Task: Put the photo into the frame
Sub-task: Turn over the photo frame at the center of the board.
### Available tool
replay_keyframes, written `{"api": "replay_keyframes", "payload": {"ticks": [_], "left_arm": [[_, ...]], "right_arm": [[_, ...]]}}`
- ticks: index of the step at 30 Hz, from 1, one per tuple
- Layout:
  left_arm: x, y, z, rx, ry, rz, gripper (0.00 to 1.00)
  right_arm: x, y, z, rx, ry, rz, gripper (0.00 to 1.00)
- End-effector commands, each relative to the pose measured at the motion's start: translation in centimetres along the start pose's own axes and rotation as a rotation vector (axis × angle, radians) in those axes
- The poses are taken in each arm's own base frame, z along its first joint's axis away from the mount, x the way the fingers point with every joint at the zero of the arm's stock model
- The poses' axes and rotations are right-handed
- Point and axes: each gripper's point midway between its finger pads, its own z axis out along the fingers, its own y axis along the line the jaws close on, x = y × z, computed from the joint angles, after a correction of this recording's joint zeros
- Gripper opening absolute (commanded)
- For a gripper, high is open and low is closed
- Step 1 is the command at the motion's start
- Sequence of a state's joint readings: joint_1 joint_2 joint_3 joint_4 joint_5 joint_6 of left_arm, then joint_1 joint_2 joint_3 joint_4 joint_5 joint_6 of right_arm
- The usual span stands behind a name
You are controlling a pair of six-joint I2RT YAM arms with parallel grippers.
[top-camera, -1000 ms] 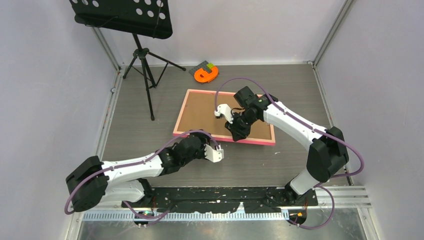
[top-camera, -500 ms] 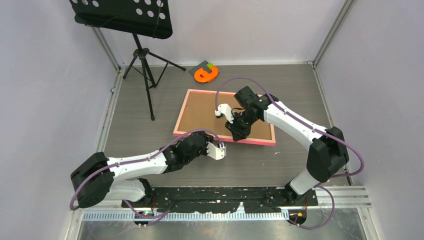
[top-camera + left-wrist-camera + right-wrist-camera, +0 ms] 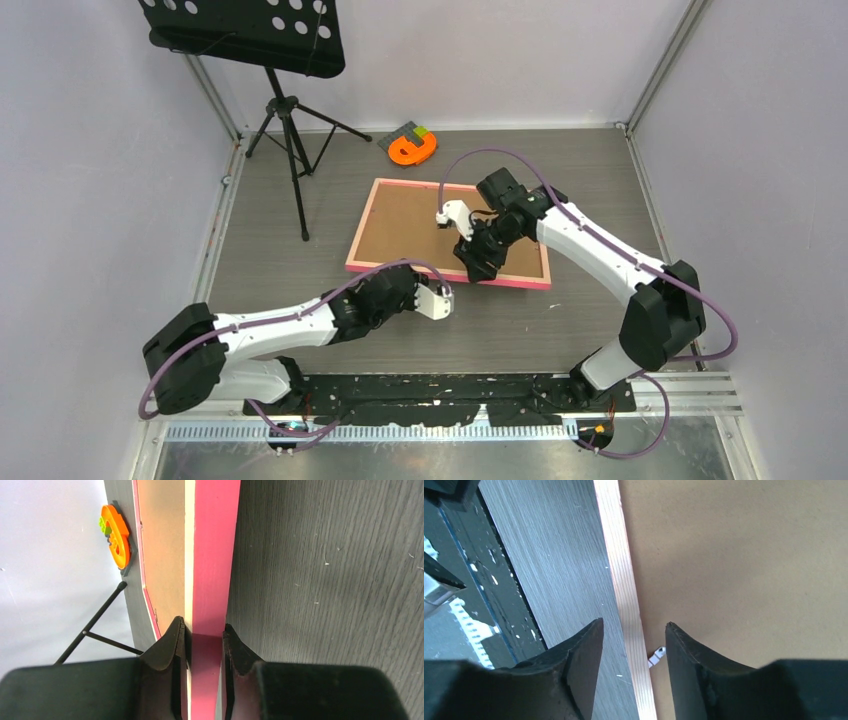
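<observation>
Finding: the frame (image 3: 361,225) is tilted, near side held up off the tabletop (image 3: 600,180), backing board (image 3: 420,225) uppermost. Your left fingers (image 3: 167,650) pinch its near rail, probably to steady or lift it. Your right fingers (image 3: 579,650) straddle the rail, parted, holding nothing. The photo is not visible.

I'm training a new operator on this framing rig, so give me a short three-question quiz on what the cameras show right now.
1. True or false: the frame lies front side up.
2. Which edge of the frame does the left gripper clamp? A near, B far, C left.
3. Is the right gripper open or shut?
Key: 1 false, the brown backing board faces up. 2 A. 3 open, straddling the frame's near rail.
</observation>
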State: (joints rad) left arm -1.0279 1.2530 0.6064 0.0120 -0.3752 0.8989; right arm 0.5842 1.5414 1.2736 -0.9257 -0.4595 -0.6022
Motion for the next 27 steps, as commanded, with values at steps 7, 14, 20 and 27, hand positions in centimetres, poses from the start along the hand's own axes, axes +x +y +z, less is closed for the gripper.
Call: {"api": "replay_keyframes", "payload": {"ticks": [7, 14, 20, 27], "left_arm": [[-2.2, 6.9, -3.5, -0.179, -0.053, -0.161, 0.00], [-3.0, 9.2, -5.2, -0.213, -0.078, -0.173, 0.00], [-3.6, 9.9, -5.8, -0.197, -0.092, -0.172, 0.00], [-3.9, 10.7, -6.7, -0.168, -0.106, -0.181, 0.00]], "right_arm": [[-4.2, -0.6, -7.3, 0.180, -0.154, -0.015, 0.88], [-4.5, 0.1, -10.4, 0.252, -0.187, -0.063, 0.94], [-3.5, 0.1, -11.4, 0.319, -0.198, -0.105, 0.96], [-2.3, -0.5, -11.6, 0.384, -0.168, -0.185, 0.95]]}}
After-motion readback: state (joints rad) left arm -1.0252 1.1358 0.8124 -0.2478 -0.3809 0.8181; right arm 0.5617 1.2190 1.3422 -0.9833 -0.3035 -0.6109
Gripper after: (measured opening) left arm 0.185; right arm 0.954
